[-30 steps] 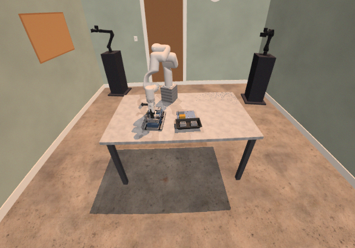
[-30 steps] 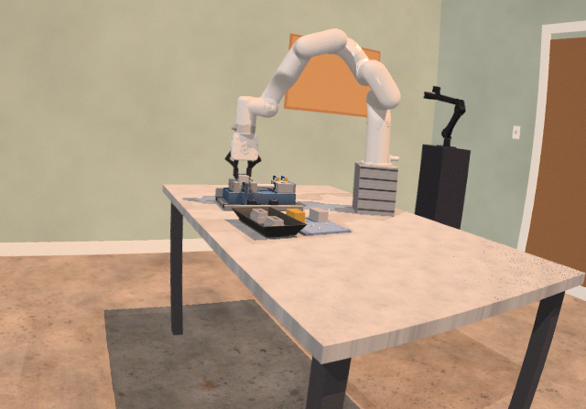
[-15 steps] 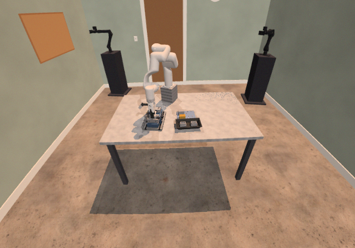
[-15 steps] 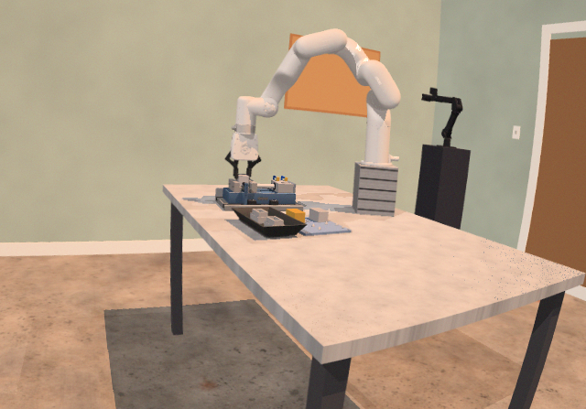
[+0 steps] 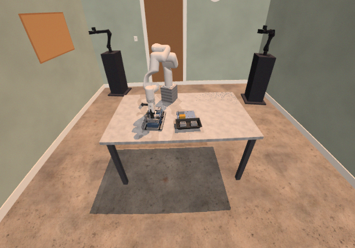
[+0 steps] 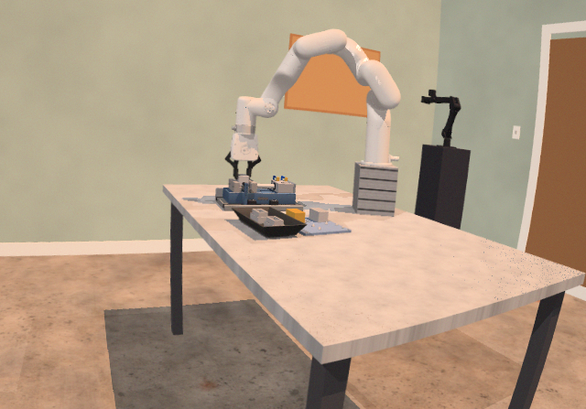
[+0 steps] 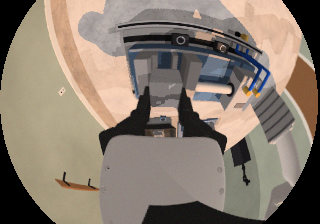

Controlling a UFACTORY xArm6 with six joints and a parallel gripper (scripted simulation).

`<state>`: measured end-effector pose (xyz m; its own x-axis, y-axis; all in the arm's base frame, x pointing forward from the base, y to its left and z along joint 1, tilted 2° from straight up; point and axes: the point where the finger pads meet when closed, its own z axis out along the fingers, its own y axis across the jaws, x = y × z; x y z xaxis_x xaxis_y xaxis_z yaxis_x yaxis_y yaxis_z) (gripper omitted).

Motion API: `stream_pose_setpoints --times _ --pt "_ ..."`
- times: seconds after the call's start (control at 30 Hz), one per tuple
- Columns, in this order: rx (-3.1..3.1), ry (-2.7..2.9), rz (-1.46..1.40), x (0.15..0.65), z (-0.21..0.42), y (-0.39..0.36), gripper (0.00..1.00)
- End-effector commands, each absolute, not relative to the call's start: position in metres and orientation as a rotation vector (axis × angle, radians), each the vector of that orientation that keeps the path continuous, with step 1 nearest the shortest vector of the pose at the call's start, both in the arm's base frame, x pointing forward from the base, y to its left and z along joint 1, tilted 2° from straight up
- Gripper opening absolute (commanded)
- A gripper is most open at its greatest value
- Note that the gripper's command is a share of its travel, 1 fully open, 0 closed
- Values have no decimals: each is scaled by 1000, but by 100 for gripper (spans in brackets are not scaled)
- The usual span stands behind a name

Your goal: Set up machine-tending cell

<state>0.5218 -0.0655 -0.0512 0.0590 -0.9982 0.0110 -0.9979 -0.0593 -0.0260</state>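
Note:
My gripper [image 6: 243, 172] points straight down over the blue vise [image 6: 257, 194] and is shut on a grey aluminium blank [image 6: 244, 178]. The blank sits at the vise's opening, between the fixed jaw [image 6: 233, 185] and the hose-side jaw [image 6: 283, 186]. I cannot tell whether it rests on the low bars. In the wrist view the fingers clamp the blank [image 7: 164, 86] above the vise [image 7: 194, 58]. The black outfeed tray [image 6: 269, 220] holds two finished parts [image 5: 188, 123]. The infeed plate [image 6: 325, 228] carries a brass blank [image 6: 296, 214] and an aluminium blank [image 6: 318, 214].
The arm's grey base block [image 6: 374, 188] stands behind the infeed plate. The tray lies right beside the vise, toward the table's front edge [image 5: 180, 140]. Blue hoses with yellow fittings [image 7: 255, 80] run off the vise's far jaw.

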Motion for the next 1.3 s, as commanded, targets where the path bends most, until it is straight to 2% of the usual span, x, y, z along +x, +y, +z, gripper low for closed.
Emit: stream_pose_setpoints --times 0.0,0.77,0.8,1.27 --pt "-2276 2145 -46 524 -50 -66 0" --pt "-2276 2145 -46 524 -51 -66 0" --pt "-2276 2145 -46 524 -51 -66 69" --pt "-2276 2145 -46 524 -51 -66 69"
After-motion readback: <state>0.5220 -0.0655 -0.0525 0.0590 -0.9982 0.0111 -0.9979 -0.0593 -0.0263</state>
